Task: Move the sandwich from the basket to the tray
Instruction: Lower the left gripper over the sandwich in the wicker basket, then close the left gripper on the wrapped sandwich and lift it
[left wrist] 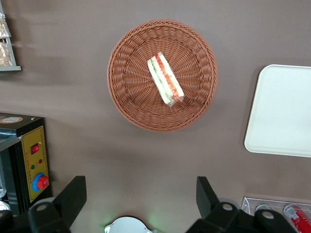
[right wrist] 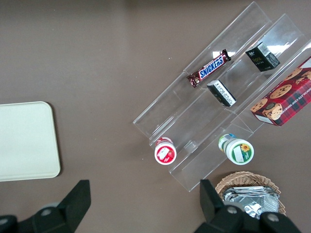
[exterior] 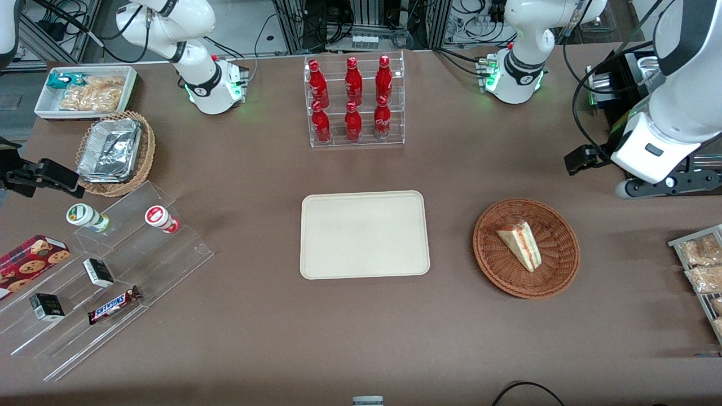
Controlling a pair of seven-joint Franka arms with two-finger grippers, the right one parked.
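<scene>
Sandwich (exterior: 520, 245) lies flat in the basket (exterior: 558, 270), its filling edge showing in the wrist view. The gripper (left wrist: 141, 201) hangs high above the table with fingers (left wrist: 73, 196) spread wide, well apart from the basket and clutching nothing. The tray (exterior: 364, 234) lies beside the basket, bare.

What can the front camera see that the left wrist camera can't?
Only the front view shows the whole table: the full rack of red bottles, the Snickers bar, the cookie box and the foil containers.

Only the left wrist view shows a black box with a red button.

Both show the sandwich lying in the basket, and the bare tray beside it.
</scene>
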